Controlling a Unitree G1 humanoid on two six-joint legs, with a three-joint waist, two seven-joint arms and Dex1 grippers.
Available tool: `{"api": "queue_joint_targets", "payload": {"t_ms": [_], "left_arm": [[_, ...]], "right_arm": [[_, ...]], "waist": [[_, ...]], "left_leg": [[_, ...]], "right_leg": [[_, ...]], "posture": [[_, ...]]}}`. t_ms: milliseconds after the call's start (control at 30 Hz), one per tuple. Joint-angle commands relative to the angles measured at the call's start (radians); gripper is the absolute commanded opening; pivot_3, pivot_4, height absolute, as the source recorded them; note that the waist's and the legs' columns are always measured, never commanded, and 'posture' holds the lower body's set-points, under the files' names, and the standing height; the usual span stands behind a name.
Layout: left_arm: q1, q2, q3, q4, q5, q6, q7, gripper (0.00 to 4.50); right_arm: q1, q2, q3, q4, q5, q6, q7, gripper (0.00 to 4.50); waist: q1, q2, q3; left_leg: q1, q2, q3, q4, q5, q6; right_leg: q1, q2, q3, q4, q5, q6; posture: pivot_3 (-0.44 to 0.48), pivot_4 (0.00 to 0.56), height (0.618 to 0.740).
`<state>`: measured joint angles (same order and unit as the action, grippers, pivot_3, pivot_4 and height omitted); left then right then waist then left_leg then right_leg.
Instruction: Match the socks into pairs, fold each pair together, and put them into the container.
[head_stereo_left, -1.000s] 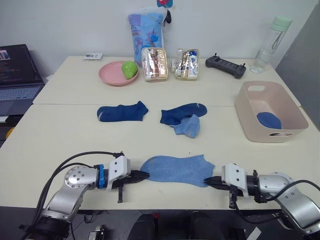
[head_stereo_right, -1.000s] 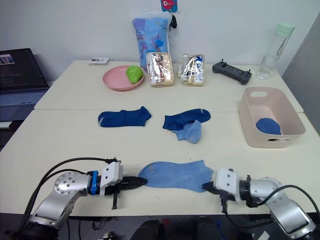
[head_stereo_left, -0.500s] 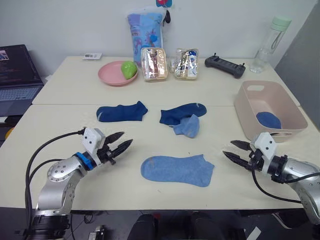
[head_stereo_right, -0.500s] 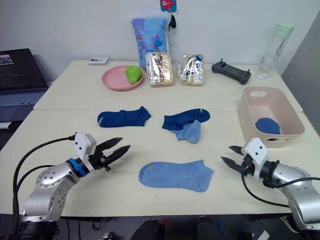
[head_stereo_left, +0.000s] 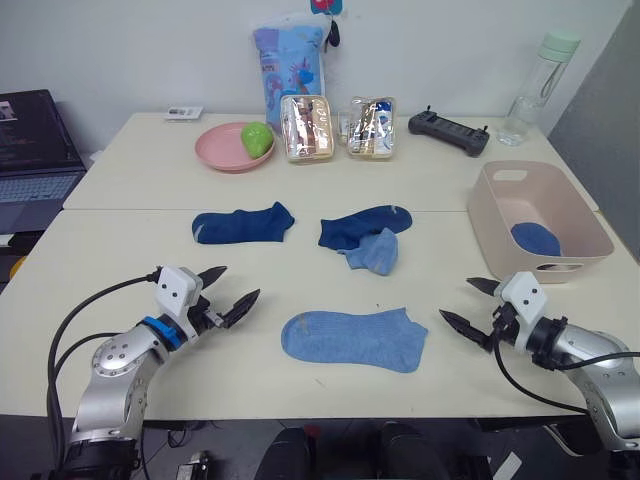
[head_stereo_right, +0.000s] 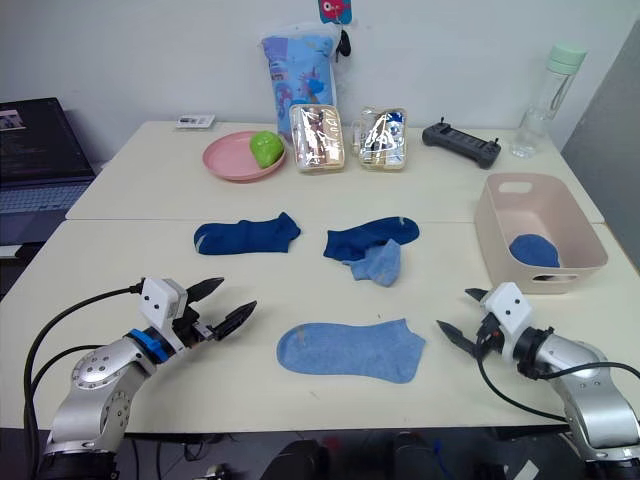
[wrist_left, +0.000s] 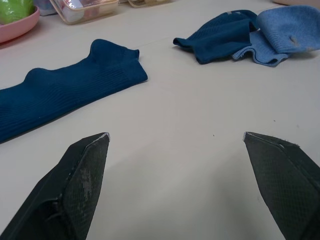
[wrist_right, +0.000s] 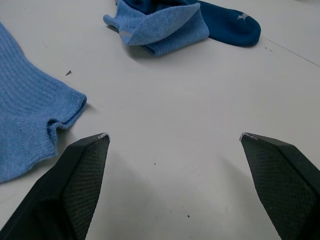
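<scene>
A second ago both grippers were pinched on the two ends of the light blue sock at the near edge of the table; now the left gripper and the right gripper have let go and drawn back to either side, jaws spread wide and holding nothing; the sock lies flat and smoothed between them, clear of both; this suggests the laying-out step is finished and its partner is wanted next. The likeliest match, a crumpled lighter blue sock, rests against a navy sock at mid-table, with another navy sock lying apart on the left; the container stands on the right with one folded blue bundle already inside, so roughly two pairs remain.
</scene>
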<state>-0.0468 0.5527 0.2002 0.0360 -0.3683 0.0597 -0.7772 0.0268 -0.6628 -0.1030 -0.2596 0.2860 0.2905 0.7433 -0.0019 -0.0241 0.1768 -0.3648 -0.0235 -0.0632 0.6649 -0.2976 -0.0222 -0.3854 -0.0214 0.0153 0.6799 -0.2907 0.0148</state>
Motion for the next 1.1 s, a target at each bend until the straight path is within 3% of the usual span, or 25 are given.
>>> {"api": "queue_joint_targets", "payload": {"t_ms": [33, 233, 400, 633, 733, 1100], "left_arm": [[-0.028, 0.003, -0.015, -0.075, -0.008, 0.011, -0.006, 4.49], [-0.104, 0.001, -0.104, -0.174, -0.015, 0.059, -0.057, 4.49], [-0.152, -0.029, -0.157, -0.207, -0.015, 0.080, -0.052, 4.49], [-0.174, -0.078, -0.176, -0.194, 0.012, 0.081, -0.005, 4.49], [-0.173, -0.092, -0.182, -0.209, 0.016, 0.088, 0.009, 4.50], [-0.197, -0.098, -0.187, -0.181, 0.020, 0.102, 0.012, 4.50]], "right_arm": [[-0.037, 0.009, 0.023, -0.046, -0.009, 0.014, -0.016, 4.50], [-0.232, 0.124, 0.123, -0.059, 0.001, 0.214, -0.113, 4.50], [-0.396, 0.265, 0.149, 0.055, -0.030, 0.304, -0.244, 4.50], [-0.486, 0.309, 0.196, 0.163, -0.069, 0.326, -0.260, 4.50], [-0.494, 0.317, 0.184, 0.173, -0.053, 0.341, -0.253, 3.87], [-0.504, 0.311, 0.104, 0.117, 0.023, 0.426, -0.254, 0.03]], "waist": [[0.000, 0.000, 0.000], [-0.004, 0.000, 0.000], [-0.005, 0.000, 0.000], [-0.003, 0.000, 0.000], [-0.004, 0.000, 0.000], [-0.004, 0.000, 0.000]], "left_leg": [[0.000, 0.000, 0.000, 0.000, 0.000, 0.000], [0.000, 0.000, 0.000, 0.000, 0.001, -0.001], [-0.001, 0.000, 0.000, -0.001, 0.001, -0.002], [-0.003, 0.000, 0.000, -0.001, 0.001, -0.002], [-0.002, 0.000, 0.000, 0.000, 0.001, -0.002], [-0.002, 0.000, 0.000, 0.000, 0.001, -0.001]], "right_leg": [[0.000, 0.000, 0.000, 0.000, 0.000, 0.000], [-0.001, 0.000, 0.000, 0.001, 0.001, -0.001], [-0.002, 0.000, 0.000, 0.001, 0.001, -0.002], [-0.003, 0.000, 0.000, -0.001, 0.001, -0.001], [-0.003, 0.000, 0.000, 0.000, 0.001, -0.001], [-0.003, 0.000, 0.000, 0.000, 0.001, -0.001]], "posture": [[0.000, 0.150, 0.740], [0.000, 0.150, 0.740], [0.000, 0.150, 0.740], [0.000, 0.150, 0.740], [0.000, 0.150, 0.740], [0.000, 0.150, 0.740]]}}
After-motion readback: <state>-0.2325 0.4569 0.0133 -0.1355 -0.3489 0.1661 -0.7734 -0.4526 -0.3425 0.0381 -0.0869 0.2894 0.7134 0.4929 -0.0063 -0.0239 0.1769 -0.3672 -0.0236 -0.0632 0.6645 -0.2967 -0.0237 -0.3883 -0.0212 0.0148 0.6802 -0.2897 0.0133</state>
